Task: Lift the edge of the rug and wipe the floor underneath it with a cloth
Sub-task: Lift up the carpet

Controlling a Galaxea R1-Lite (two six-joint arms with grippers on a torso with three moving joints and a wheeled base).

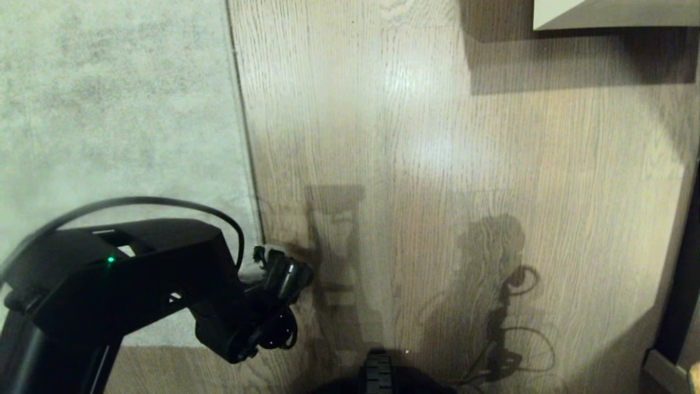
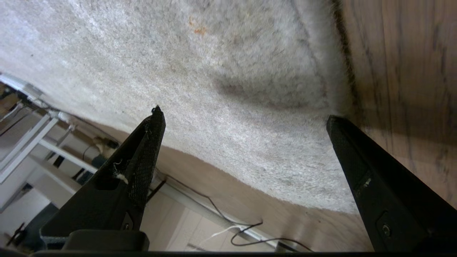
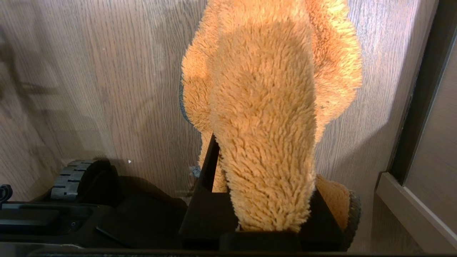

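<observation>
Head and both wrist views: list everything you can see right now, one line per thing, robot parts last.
rug: one, grey-beige mottled, lying flat on the robot's left
rug edge: one, thin dark border, running away from the robot beside the bare planks, not lifted
floor: light brown wood-grain planks, right of the rug
cloth: one, orange-tan and fluffy, dark trim, above the planks
pale furniture corner: one, off-white, far right
dark frame: one, right edge of the head view
cables: thin, dark and white, on the floor past the rug
base wheel: one, black, near edge
left gripper: open, over the rug's corner
right gripper: shut on the cloth
</observation>
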